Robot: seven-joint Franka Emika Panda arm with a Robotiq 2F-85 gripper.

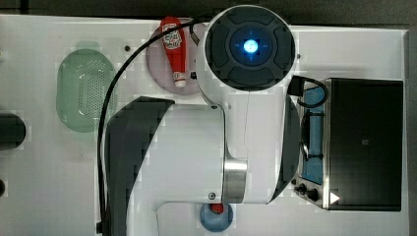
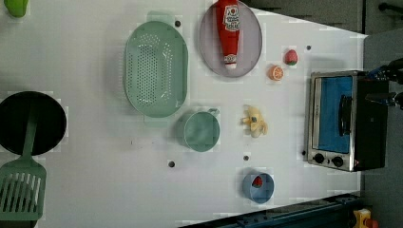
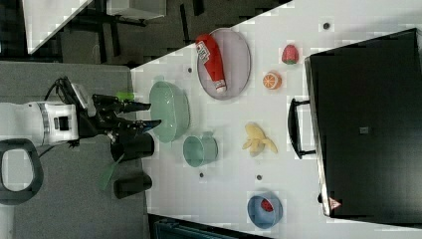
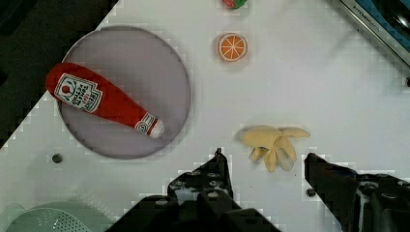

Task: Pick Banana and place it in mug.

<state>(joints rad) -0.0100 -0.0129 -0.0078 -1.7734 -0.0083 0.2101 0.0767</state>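
Wrist view: banana (image 4: 273, 143) between spread fingers (image 4: 220, 171).

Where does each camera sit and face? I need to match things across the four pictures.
Top view: overhead, straight down; the arm covers mid-table.
Left view: high, looking down on the banana and mug; gripper fingers at the right edge.
Right view: high, arm and open gripper at the right view's left.
Wrist view: on the arm, fingertips above the banana.
Left and right views share the ketchup bottle.
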